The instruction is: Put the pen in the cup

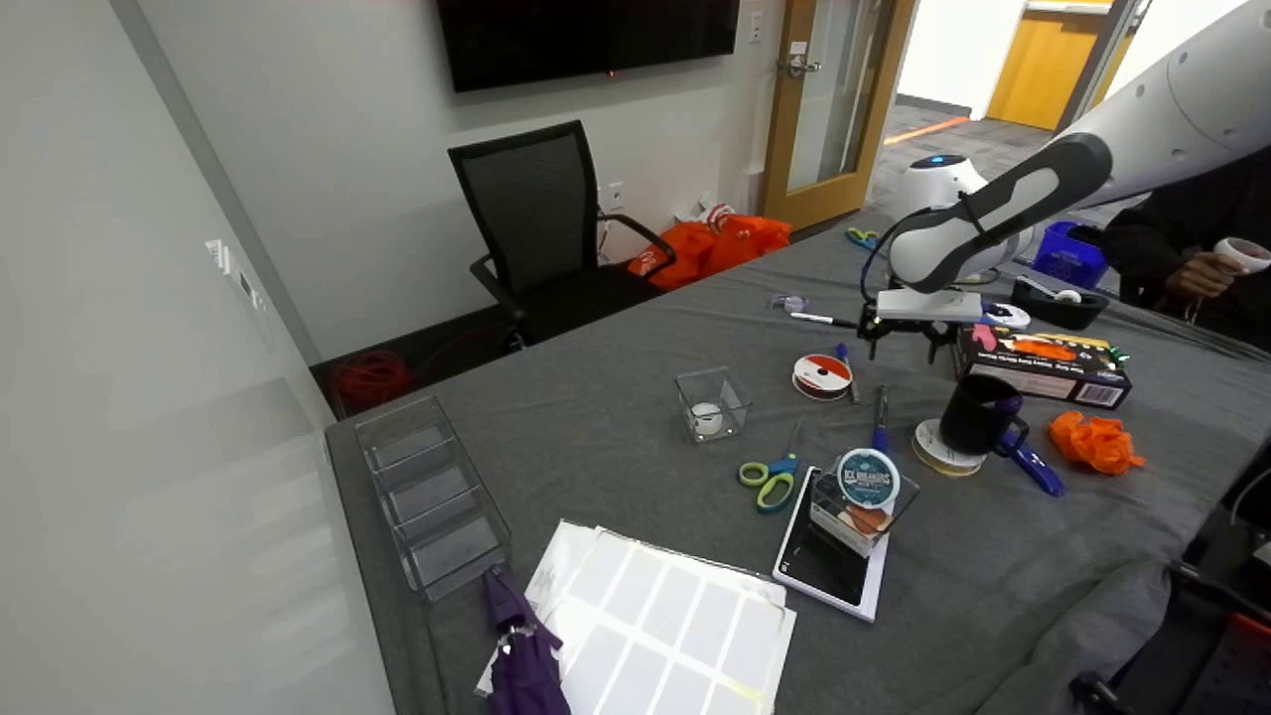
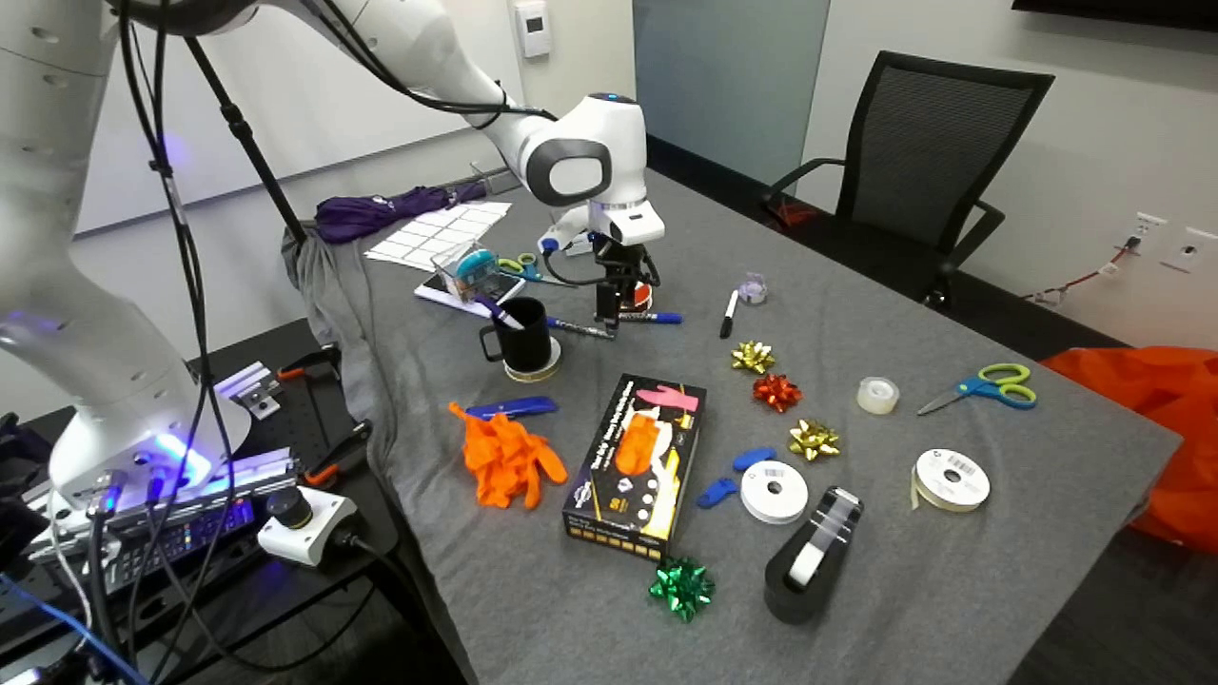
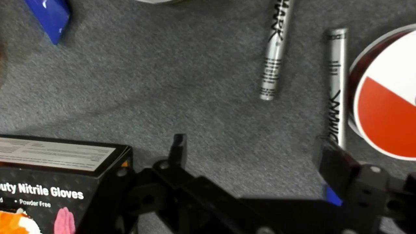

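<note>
The black cup (image 1: pixel 965 415) stands upright on a pale round ribbon spool (image 1: pixel 938 455). In an exterior view the cup (image 2: pixel 529 344) has a purple pen (image 2: pixel 499 312) leaning in it. A silver marker pen with a blue cap (image 1: pixel 881 422) lies near the cup; its silver body also shows in the wrist view (image 3: pixel 275 52). Another silver and blue marker (image 3: pixel 338 84) lies against the red and white spool, partly hidden by a finger. My gripper (image 3: pixel 252 141) is open and empty above the cloth, between the glove box and the markers. The cup is out of the wrist view.
The glove box (image 3: pixel 42 182) stands close beside one finger. The red and white spool (image 1: pixel 822 375) lies near the markers. An orange glove (image 2: pixel 504 457) and a blue object (image 2: pixel 512 407) lie near the cup. A black-capped white marker (image 2: pixel 729 314) lies farther off.
</note>
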Robot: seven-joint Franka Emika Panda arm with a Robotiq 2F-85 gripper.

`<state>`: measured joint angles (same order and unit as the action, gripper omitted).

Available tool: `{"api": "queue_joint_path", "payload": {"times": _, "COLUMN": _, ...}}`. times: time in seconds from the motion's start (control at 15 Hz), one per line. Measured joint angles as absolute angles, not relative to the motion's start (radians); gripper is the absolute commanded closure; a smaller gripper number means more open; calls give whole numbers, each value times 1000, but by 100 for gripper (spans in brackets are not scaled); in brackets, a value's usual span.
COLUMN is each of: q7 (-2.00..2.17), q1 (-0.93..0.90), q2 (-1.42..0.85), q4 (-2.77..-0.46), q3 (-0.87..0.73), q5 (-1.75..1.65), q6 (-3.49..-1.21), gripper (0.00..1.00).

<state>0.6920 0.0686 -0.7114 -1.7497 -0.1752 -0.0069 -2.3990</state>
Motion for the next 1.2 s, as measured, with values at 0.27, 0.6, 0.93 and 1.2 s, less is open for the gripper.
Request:
{"api": "queue_joint_path", "payload": {"times": 0.27, "q7": 659, "q1": 78, "q2": -737, "q4": -1756, "q3": -174, "q5": 46, "q6": -2402, "gripper": 0}}
{"api": "queue_joint_path", "payload": {"times": 0.6, "q7": 642, "q1": 77, "q2": -747, "q4": -1778, "q3": -151, "q5": 131, "q6": -2407, "gripper": 0}}
{"api": "queue_joint_path", "payload": {"times": 0.93, "q7": 637, "q1": 76, "q2": -747, "q4": -1792, "q3": -131, "q5": 195, "q6": -2411, "gripper": 33}}
{"api": "queue_joint_path", "payload": {"times": 1.2, "q7": 637, "q1": 74, "q2": -747, "q4": -1793, "q3": -129, "q5": 205, "q6": -2421, "gripper": 63}}
